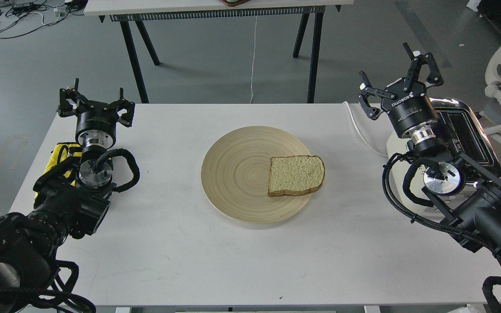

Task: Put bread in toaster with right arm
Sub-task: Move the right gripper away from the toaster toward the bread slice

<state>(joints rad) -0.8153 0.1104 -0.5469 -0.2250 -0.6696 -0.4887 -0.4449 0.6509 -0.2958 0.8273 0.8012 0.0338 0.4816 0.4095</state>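
Fingers (424,65) spread, toaster (472,130) behind arm (472,195), bread (296,175) plated

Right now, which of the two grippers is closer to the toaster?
The right gripper, marked ROBOTIQ, hovers open just beside the toaster; the left gripper sits across the table.

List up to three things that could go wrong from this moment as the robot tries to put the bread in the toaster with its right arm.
1. The bread lies flat on the plate, so the open right hand may struggle to pinch its thin edge, or crush it.
2. The right arm partly hides the toaster from the head view, so lining the slice up with a slot could be misjudged.
3. The white cable beside the toaster could snag the arm.
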